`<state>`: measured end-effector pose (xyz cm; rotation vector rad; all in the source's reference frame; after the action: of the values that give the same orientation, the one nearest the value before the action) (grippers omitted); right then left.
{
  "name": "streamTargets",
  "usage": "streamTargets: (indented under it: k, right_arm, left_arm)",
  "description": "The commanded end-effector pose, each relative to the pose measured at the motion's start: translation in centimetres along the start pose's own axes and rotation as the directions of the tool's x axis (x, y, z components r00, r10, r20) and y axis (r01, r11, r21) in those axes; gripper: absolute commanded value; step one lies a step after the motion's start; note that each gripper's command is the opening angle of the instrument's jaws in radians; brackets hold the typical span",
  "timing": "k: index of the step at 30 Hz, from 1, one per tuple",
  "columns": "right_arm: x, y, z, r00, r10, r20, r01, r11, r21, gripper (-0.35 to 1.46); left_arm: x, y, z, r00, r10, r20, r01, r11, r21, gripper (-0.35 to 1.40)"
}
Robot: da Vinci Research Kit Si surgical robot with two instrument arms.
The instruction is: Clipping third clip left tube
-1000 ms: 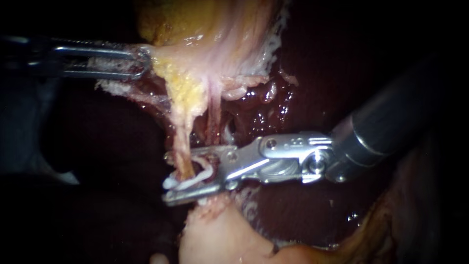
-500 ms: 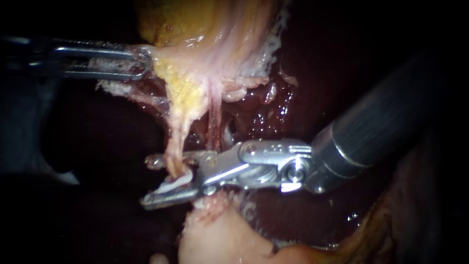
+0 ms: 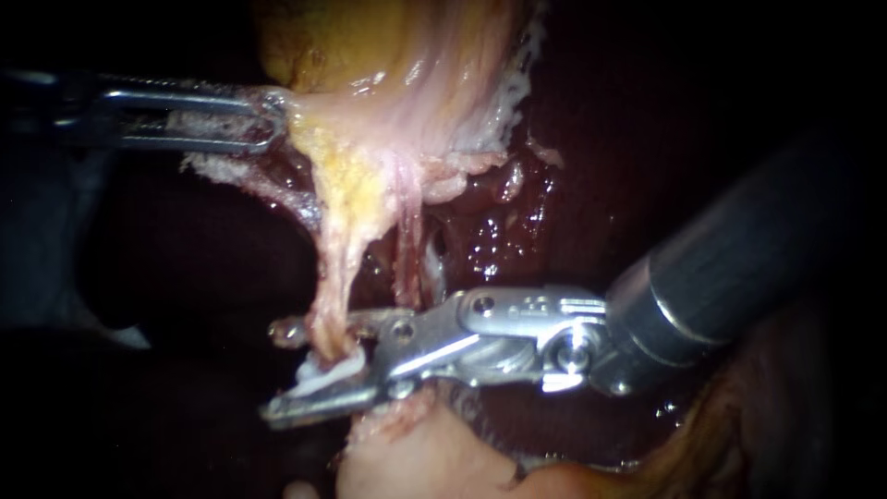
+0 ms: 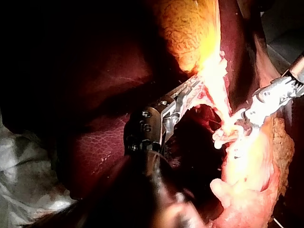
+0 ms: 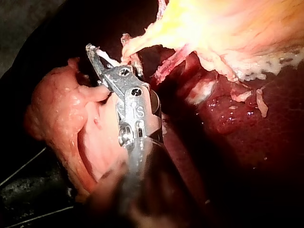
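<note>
- Dark liver [image 3: 573,185] behind; your left instrument [image 3: 275,118] grips the gallbladder [image 3: 407,65].
- Your right instrument [image 3: 277,371] straddles the left tube [image 3: 331,305], jaws apart; clip [image 3: 328,371] not yet closed.

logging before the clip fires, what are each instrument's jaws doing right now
Left instrument: shut on the gallbladder.
Right instrument: open, astride the left tube, white clip between the jaws.

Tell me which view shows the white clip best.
The endoscope view: the clip lies side-on between the open jaws, by the left tube. The left wrist view shows it small in glare; the right wrist view, only a sliver.
</note>
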<state>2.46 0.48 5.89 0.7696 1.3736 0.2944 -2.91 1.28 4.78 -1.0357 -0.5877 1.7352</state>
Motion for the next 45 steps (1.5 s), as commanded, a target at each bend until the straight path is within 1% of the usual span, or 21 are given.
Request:
streamTargets:
  k: [1, 5, 8, 14, 17, 20, 22, 28, 33, 36, 40, 45]
  right_arm:
    - [0.05, 0.01, -0.02, 1.0, 0.004, -0.002, -0.004, 1.0, -0.002, 0.48]
    - [0.22, 0.06, -0.1, 1.0, 0.012, -0.026, -0.012, 1.0, 0.006, 0.48]
    - [0.35, 0.11, -0.16, 0.999, 0.02, -0.038, -0.02, 1.0, -0.006, 0.48]
    - [0.59, 0.22, -0.26, 0.997, 0.039, -0.072, -0.04, 0.999, -0.011, 0.47]
    - [0.68, 0.3, -0.25, 0.996, 0.032, -0.086, -0.034, 0.999, -0.023, 0.48]
    - [0.73, 0.32, -0.24, 0.994, 0.034, -0.102, -0.036, 0.999, -0.022, 0.49]
    - [0.76, 0.33, -0.24, 0.994, 0.035, -0.103, -0.038, 0.999, -0.022, 0.49]
    - [0.83, 0.3, -0.26, 0.994, 0.033, -0.105, -0.035, 0.999, -0.02, 0.49]
    - [0.88, 0.21, -0.25, 0.994, 0.034, -0.105, -0.035, 0.999, -0.015, 0.49]
    - [0.91, 0.16, -0.24, 0.993, 0.034, -0.11, -0.034, 0.999, 0.001, 0.49]
    - [0.94, 0.11, -0.23, 0.993, 0.034, -0.115, -0.033, 0.999, 0.012, 0.49]
    - [0.96, 0.07, -0.22, 0.992, 0.034, -0.121, -0.032, 0.999, 0.018, 0.48]
  left_arm:
    - [0.0, 0.0, 0.0, 1.0, 0.0, 0.0, 0.0, 1.0, 0.0, -0.35]
    - [0.0, 0.0, 0.0, 1.0, 0.0, 0.0, 0.0, 1.0, 0.0, -0.35]
    - [0.0, 0.0, 0.0, 1.0, 0.0, 0.0, 0.0, 1.0, 0.0, -0.35]
    - [0.0, 0.0, 0.01, 1.0, 0.0, -0.001, 0.0, 1.0, 0.001, -0.35]
    - [0.0, 0.0, 0.03, 1.0, 0.0, 0.0, 0.0, 1.0, -0.001, -0.35]
    - [0.0, 0.0, 0.02, 1.0, 0.0, 0.0, 0.0, 1.0, -0.001, -0.35]
    - [0.0, 0.0, 0.02, 1.0, 0.0, 0.0, 0.0, 1.0, -0.001, -0.35]
    - [0.0, 0.0, 0.02, 1.0, 0.0, 0.0, 0.0, 1.0, -0.001, -0.35]
    - [0.0, 0.0, 0.02, 1.0, 0.0, 0.0, 0.0, 1.0, -0.001, -0.35]
    - [0.0, 0.0, 0.02, 1.0, 0.0, 0.0, 0.0, 1.0, -0.002, -0.35]
    - [0.0, 0.0, 0.02, 1.0, 0.0, 0.0, 0.0, 1.0, -0.002, -0.35]
    - [0.0, 0.0, 0.02, 1.0, 0.0, 0.0, 0.0, 1.0, -0.002, -0.35]
